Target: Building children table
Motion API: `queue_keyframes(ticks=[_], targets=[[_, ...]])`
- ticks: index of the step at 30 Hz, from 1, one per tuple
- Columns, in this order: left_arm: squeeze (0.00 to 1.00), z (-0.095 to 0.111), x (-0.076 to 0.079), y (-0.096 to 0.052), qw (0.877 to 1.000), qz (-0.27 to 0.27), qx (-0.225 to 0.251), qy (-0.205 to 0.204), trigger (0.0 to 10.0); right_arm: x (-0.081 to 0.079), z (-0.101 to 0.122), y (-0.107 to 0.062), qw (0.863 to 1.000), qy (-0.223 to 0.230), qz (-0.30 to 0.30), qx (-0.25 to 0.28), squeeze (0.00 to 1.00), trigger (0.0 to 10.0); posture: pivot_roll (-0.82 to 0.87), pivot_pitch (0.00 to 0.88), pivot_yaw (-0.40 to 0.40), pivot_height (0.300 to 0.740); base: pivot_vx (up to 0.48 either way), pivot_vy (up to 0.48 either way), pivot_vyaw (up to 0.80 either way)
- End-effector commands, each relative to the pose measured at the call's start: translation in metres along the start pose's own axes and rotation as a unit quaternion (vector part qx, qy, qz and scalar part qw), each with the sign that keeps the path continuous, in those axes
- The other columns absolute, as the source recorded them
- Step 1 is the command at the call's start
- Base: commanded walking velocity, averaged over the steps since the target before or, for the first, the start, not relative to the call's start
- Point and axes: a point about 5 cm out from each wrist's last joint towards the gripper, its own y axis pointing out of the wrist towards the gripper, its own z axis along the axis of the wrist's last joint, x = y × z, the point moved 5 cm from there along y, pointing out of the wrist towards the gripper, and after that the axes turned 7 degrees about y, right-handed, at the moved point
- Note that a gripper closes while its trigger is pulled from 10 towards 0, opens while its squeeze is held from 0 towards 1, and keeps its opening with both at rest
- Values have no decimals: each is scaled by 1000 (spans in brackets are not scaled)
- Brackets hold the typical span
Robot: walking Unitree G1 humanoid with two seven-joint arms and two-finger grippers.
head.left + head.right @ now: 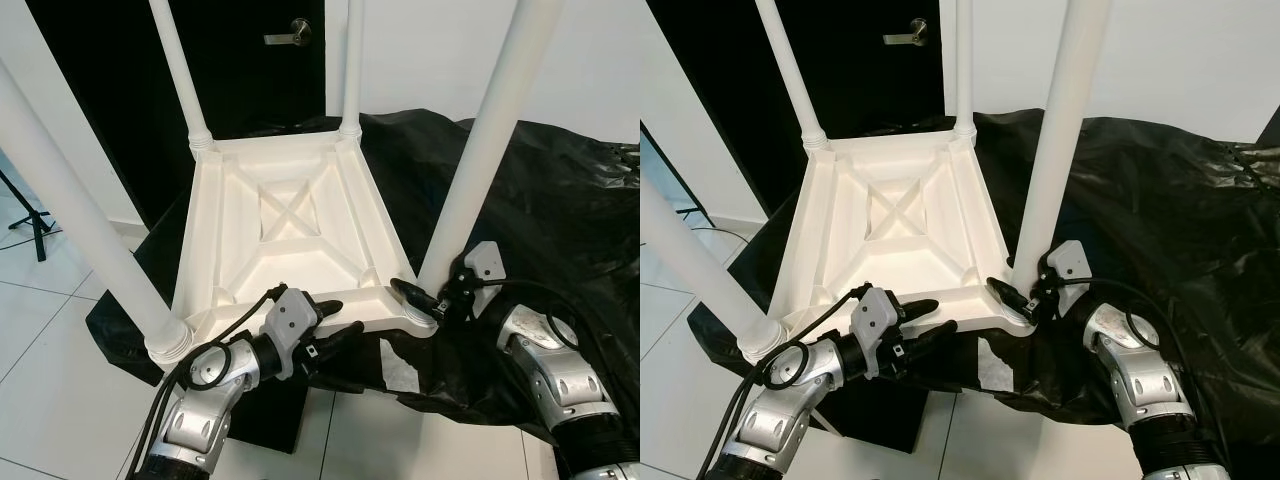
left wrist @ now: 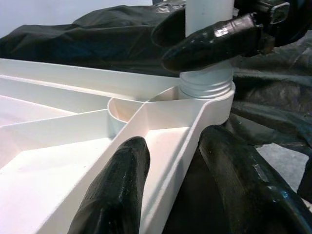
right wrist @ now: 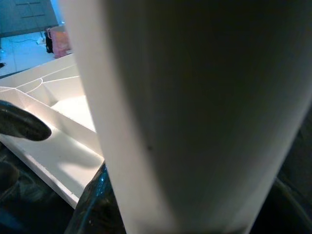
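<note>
1. Left gripper (image 1: pixel 335 325) at near edge of upturned white tabletop (image 1: pixel 275 225); fingers (image 2: pixel 117 190) astride near rim, one inside, one outside; whether pressing on it, can't tell.
2. Right gripper (image 1: pixel 418 298) at near-right corner; fingers closed round base of near-right leg (image 1: pixel 480 150), just above its threaded collar.
3. Near-left leg (image 1: pixel 85 230) upright in its corner; two far legs (image 1: pixel 180 70) upright too.
4. Tabletop lies underside up on black plastic sheet (image 1: pixel 560 200), w/ white tiled floor (image 1: pixel 50 370) at left.
5. Beyond: dark door w/ lever handle (image 1: pixel 288 34).
</note>
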Motion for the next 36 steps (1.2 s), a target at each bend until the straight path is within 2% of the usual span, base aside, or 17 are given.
queue_keyframes(ticks=[1, 4, 5, 7, 8, 12, 15, 22, 24, 25, 26, 27, 29, 30, 31, 33, 36], targets=[[0, -1, -6, -3, 999, 31, -9, 1, 10000, -8, -3, 3, 1000, -8, 25, -8, 0, 0, -2, 0, -1, 740, 0, 0, 0], [0, -2, -6, -3, 999, 31, -9, 0, 10000, -6, -8, 0, 1000, -1, 16, -13, 0, 0, -4, 0, 0, 740, 0, 0, 0], [0, -2, -5, -3, 1000, 30, -9, -3, 10000, -5, -10, -2, 1000, 9, 6, -14, 0, 1216, -4, 0, -1, 740, 0, 0, 0], [0, -2, -4, -3, 1000, 30, -9, -5, 10000, -3, -13, -3, 1000, 18, -6, -15, 0, 1216, -5, 0, -1, 740, 0, 0, 0], [0, -2, -3, -2, 1000, 29, -9, -6, 10000, -3, -14, -4, 999, 26, -17, -12, 0, 10000, -6, 0, 0, 740, 0, 0, 0], [0, -1, -1, 0, 1000, 26, -8, -5, 10000, -1, -14, -6, 997, 32, -67, 6, 0, 10000, -4, 0, -8, 740, 0, 0, 0], [0, 0, 0, 1, 1000, 25, -7, -6, 10000, 0, -16, -9, 991, 38, -127, 11, 0, 10000, -12, 0, -5, 740, 0, 0, 0], [0, -1, 3, 1, 1000, 18, -7, -10, 10000, -1, -24, -9, 979, 39, -199, 4, 0, 10000, -22, 0, -3, 740, 0, 0, 0], [0, 0, 5, 2, 1000, 15, -6, -11, 10000, -3, -28, -8, 964, 48, -261, 1, 0, 10000, -26, 0, -5, 740, 0, 0, 0], [0, 0, 5, 2, 1000, 15, -6, -11, 10000, -3, -28, -8, 964, 48, -261, 1, 0, 10000, -26, 0, -5, 740, 0, 0, 0], [0, 0, 5, 3, 1000, 14, -5, -11, 10000, -2, -28, -9, 955, 55, -293, 2, 0, 10000, -25, 0, -5, 740, 0, 0, 0], [0, 0, 5, 3, 1000, 14, -5, -11, 10000, -2, -28, -9, 955, 55, -293, 2, 0, 10000, -25, 0, -5, 740, 0, 0, 0], [0, 2, 6, 4, 1000, 13, -2, -12, 10000, -1, -28, -12, 936, 65, -346, 7, 0, 10000, -17, 0, -9, 740, 0, 0, 0], [0, 2, 6, 4, 1000, 13, -2, -12, 10000, -1, -28, -12, 936, 65, -346, 7, 0, 10000, -17, 0, -9, 740, 0, 0, 0], [0, 3, 6, 4, 1000, 12, -1, -12, 10000, -1, -28, -13, 929, 67, -365, 9, 0, 10000, -17, 0, -9, 740, 0, 0, 0], [0, 3, 7, 4, 1000, 13, 0, -13, 10000, -11, -29, -7, 919, 92, -382, 13, 0, 10000, -11, 0, -14, 740, 0, 0, 0], [0, 3, 6, 4, 1000, 14, 0, -14, 10000, -12, -27, -6, 918, 89, -386, 16, 0, 10000, -16, 0, -13, 740, 0, 0, 0]])
